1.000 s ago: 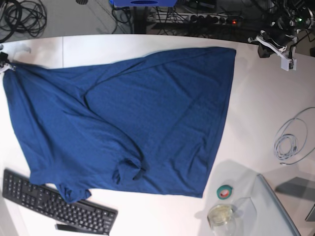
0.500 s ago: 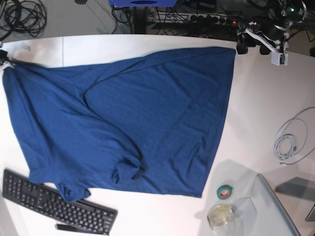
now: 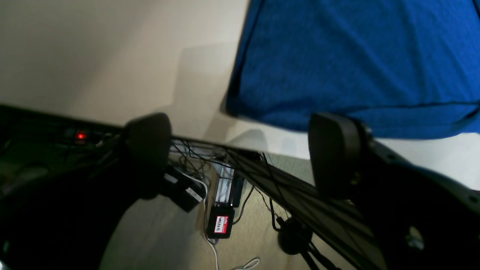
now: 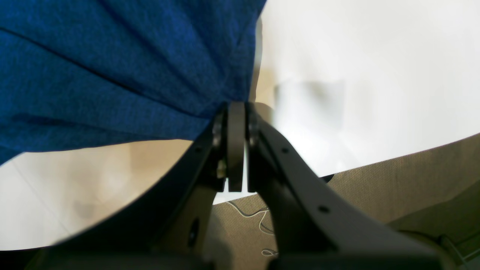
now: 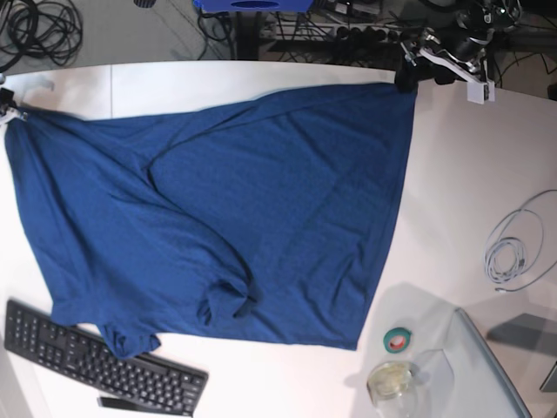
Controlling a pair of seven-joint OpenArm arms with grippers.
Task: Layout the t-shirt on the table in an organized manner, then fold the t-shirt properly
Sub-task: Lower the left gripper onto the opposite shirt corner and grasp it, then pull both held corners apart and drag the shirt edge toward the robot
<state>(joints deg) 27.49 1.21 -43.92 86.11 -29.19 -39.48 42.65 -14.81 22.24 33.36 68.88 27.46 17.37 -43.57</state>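
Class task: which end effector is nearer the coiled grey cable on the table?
Left. The left end effector hovers open at the t-shirt's far corner, on the coiled grey cable's side. The right end effector, shut on fabric, is across the table.

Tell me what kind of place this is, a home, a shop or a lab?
Most likely a robotics lab or workshop. A t-shirt lies spread on a white table beside a computer keyboard and a coiled cable, with power strips and tangled wires on the floor behind.
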